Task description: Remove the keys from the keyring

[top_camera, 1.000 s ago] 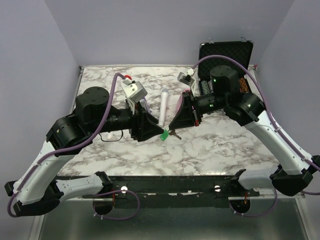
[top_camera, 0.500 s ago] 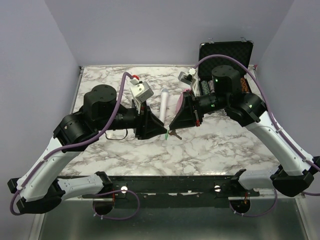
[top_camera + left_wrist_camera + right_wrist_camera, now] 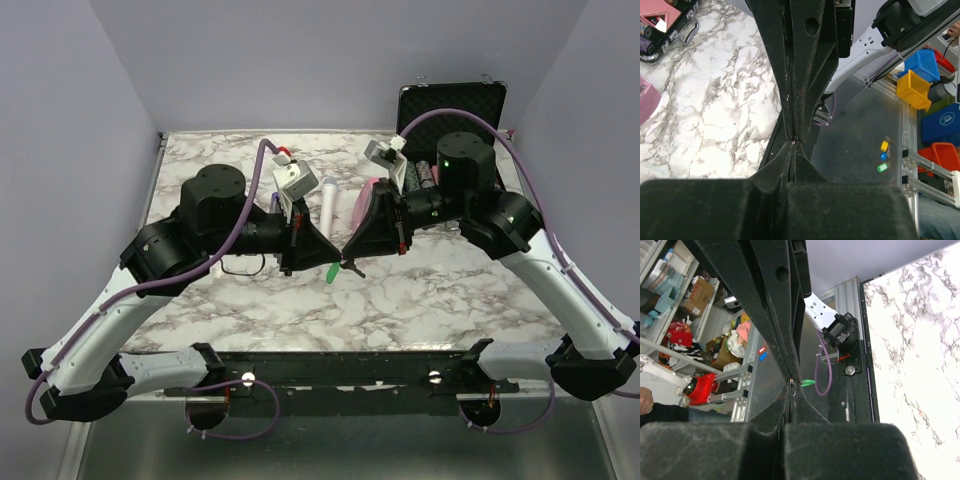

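Both grippers meet tip to tip high above the middle of the table. My left gripper (image 3: pixel 334 259) comes in from the left and is shut. My right gripper (image 3: pixel 346 262) comes in from the right, also shut. The key (image 3: pixel 331 272), with its bright green head, hangs just below the joined tips. It shows as a green sliver (image 3: pixel 808 383) beside my right fingertips. Only a tiny metal glint of the keyring (image 3: pixel 794 143) shows, pinched where the two pairs of tips touch; the same keyring glint (image 3: pixel 791 381) is in the right wrist view.
A white microphone (image 3: pixel 327 205) and a pink object (image 3: pixel 362 205) lie just behind the grippers. An open black case (image 3: pixel 455 100) stands at the back right corner. A thin black loop (image 3: pixel 238 266) lies on the marble under the left arm.
The left arm has swung right to the right gripper's tips, and its jaws have gone from open to shut there. The right gripper stays shut with the green key hanging.
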